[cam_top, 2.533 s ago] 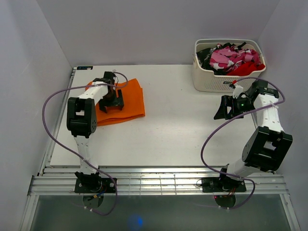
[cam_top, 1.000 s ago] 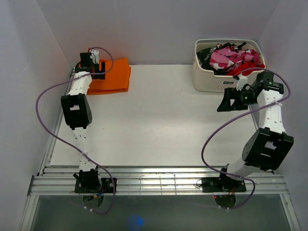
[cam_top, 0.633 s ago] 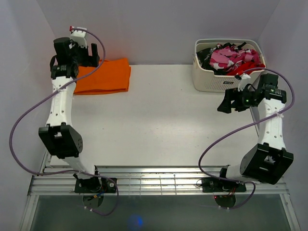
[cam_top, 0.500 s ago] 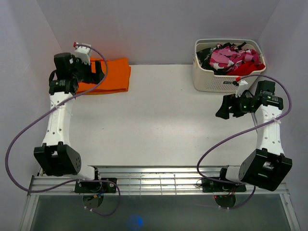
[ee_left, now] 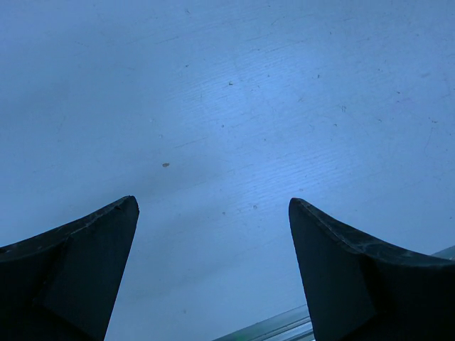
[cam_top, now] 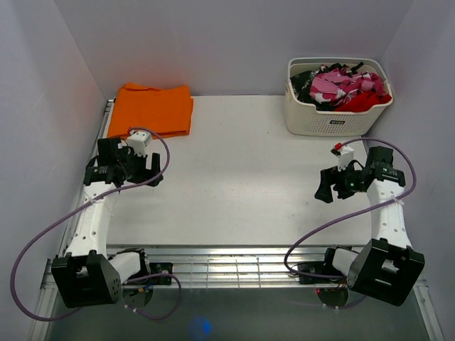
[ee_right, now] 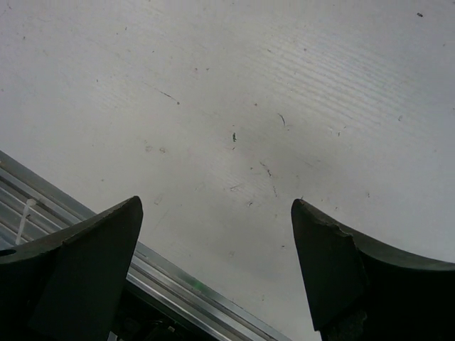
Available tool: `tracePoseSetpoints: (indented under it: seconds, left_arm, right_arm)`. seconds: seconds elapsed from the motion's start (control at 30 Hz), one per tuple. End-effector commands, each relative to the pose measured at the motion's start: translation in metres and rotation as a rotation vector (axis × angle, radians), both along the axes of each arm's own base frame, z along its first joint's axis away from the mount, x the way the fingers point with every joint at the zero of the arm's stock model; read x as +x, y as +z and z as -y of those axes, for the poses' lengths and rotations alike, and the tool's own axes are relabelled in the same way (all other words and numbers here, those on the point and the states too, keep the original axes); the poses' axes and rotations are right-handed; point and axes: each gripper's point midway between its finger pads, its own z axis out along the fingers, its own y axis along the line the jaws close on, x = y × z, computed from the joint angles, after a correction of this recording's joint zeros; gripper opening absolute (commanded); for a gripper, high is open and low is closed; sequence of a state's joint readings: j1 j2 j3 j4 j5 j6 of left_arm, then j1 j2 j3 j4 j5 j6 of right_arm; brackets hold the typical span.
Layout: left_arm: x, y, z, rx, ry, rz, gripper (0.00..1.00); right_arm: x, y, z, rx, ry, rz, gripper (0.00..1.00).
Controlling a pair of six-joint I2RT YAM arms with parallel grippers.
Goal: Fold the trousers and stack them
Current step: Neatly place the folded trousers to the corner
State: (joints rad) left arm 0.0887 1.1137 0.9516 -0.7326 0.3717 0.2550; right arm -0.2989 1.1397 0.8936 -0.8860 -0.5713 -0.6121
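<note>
Both my arms drawn back toward near edge since earlier frame. Left pincer (cam_top: 151,170), right pincer (cam_top: 325,187): wide open, empty. Trousers (cam_top: 158,110): folded rectangle, far-left corner of surface (cam_top: 242,177), released. Fold and placement look done.

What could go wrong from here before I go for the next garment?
Folded bright-orange cloth trousers sit at the white table's far-left corner; stacking there could nudge them off. The left arm's purple cable loops close by and might snag them. Tangled clothes heap above the white plastic basket's rim; one grab may drag several.
</note>
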Motion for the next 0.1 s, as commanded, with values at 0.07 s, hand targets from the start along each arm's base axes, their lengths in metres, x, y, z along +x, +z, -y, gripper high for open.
tracePoseSetpoints:
  seconds: [0.07]
  left_arm:
    - [0.0109, 0.0189, -0.0025, 0.006, 0.017, 0.062, 0.98]
  right_arm:
    - [0.007, 0.0113, 0.0057, -0.062, 0.028, 0.089, 0.9]
